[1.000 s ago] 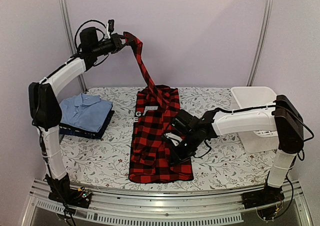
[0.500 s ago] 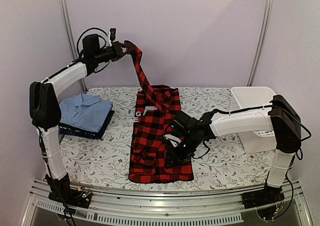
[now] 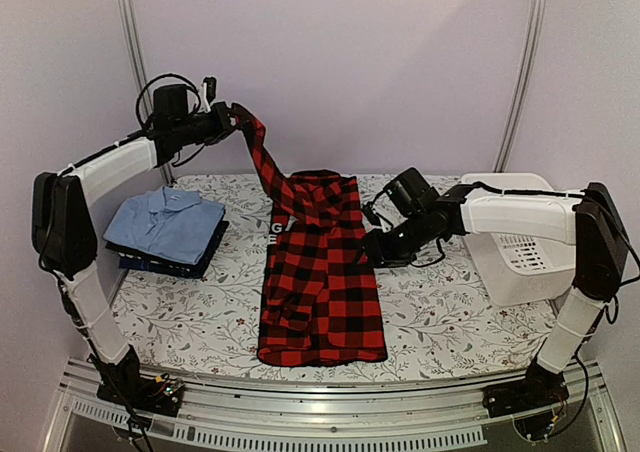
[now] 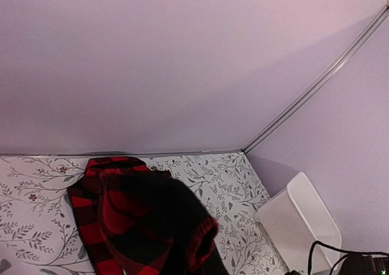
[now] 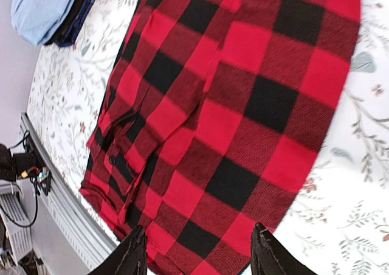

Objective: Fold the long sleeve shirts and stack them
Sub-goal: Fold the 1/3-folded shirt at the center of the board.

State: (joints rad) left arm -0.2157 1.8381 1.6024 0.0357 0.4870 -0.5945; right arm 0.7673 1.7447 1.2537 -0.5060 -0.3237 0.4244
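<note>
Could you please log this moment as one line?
left gripper: shut on flannel shirt sleeve, raised; right gripper: open, empty, beside shirt; light blue shirt: folded, stacked

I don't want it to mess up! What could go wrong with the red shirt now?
The left gripper holds one sleeve of the red checked shirt high in the air, and the right gripper is open, not touching it. With nothing pinning it, a pull might drag the whole shirt crooked. The sleeve could also slip out and drop in a heap.

A white plastic basket (image 3: 520,284) stands at the right edge of a table (image 3: 180,317) covered in floral cloth, with a pale lilac wall (image 3: 400,62) behind.
</note>
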